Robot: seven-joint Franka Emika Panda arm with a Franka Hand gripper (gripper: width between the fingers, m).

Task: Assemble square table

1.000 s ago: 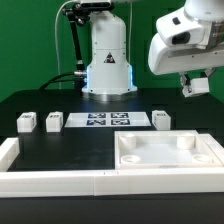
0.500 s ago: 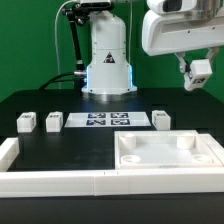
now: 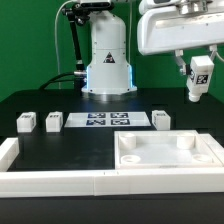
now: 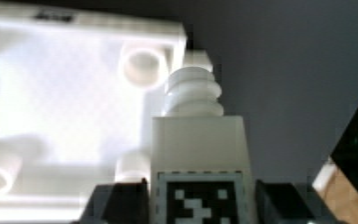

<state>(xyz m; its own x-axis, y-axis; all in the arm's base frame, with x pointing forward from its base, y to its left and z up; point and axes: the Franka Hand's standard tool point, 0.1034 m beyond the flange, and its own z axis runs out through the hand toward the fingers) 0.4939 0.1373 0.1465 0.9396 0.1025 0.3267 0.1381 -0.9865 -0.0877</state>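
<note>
Holds a leg (image 3: 199, 82) clenched in the tool (image 3: 199, 70), high above the worktop (image 3: 80, 145) at the exterior view's right, about over the top's (image 3: 170, 162) edge; best kept upright, threaded end down, centred on a corner socket (image 4: 144, 62), lowered straight, then turned gently without cross-threading

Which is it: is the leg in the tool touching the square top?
Apart. The exterior view shows the leg, held in the tool, hanging high above the square top with clear background between them.
</note>
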